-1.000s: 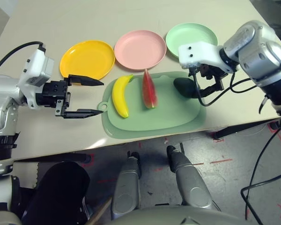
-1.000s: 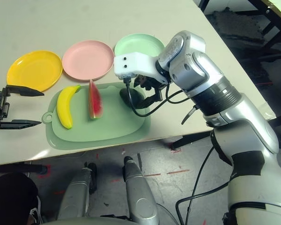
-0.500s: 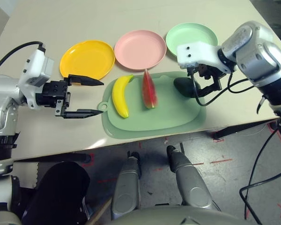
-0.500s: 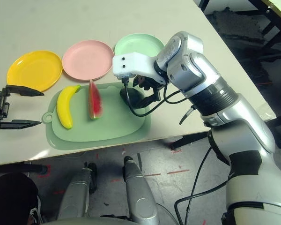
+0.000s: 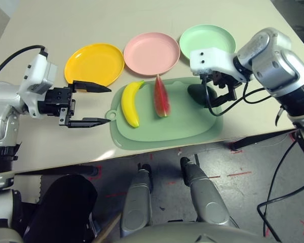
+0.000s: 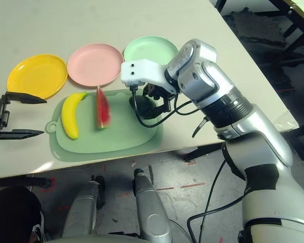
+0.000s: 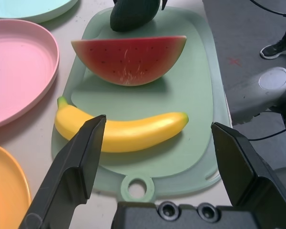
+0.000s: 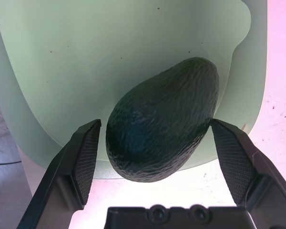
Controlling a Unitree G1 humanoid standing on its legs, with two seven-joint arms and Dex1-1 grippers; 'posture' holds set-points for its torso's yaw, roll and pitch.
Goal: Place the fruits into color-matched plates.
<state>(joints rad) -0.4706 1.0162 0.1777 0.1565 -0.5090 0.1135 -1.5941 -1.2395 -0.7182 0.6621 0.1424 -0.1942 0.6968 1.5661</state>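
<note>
Three fruits lie on my mat (image 5: 164, 126): banana (image 5: 130, 103), watermelon (image 5: 161, 96), avocado (image 8: 162, 119). My right gripper (image 8: 157, 157) straddles the avocado, fingers apart; left gripper (image 5: 91, 104) gapes beside the mat.

The dark green oval toy avocado (image 8: 162, 119) lies on the pale green cutting mat (image 8: 109, 52), between the right gripper (image 8: 157, 157) black fingers (image 8: 86, 157), spread at nine and three o'clock.

Across the upper frame I see three round shallow plastic plates: yellow-orange (image 5: 94, 63), pink (image 5: 151, 52), mint green (image 5: 207, 40). Below them lie the curved yellow toy banana (image 5: 131, 103), the red watermelon wedge with green rind (image 5: 161, 96), and the dark green oval avocado (image 5: 197, 93) centre right.
</note>
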